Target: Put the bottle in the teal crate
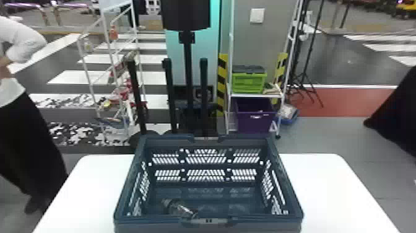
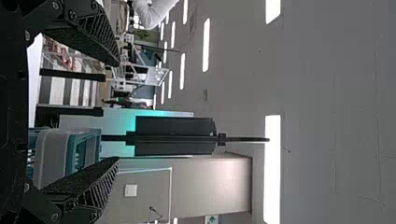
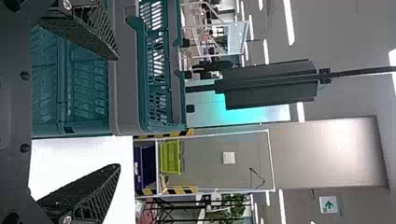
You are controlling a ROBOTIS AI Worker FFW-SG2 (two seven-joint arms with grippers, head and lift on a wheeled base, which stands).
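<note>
Peeking into our teal crate [image 1: 139, 221], we've got the bottle [image 1: 179, 208] lying inside, around 7 o'clock. Our left gripper [image 2: 116, 111] and right gripper [image 3: 116, 112] both have fingers spread apart.

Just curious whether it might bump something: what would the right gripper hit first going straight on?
Most likely the teal crate, near its right end. The right gripper might instead pass over the rim; height and distance are unclear.
</note>
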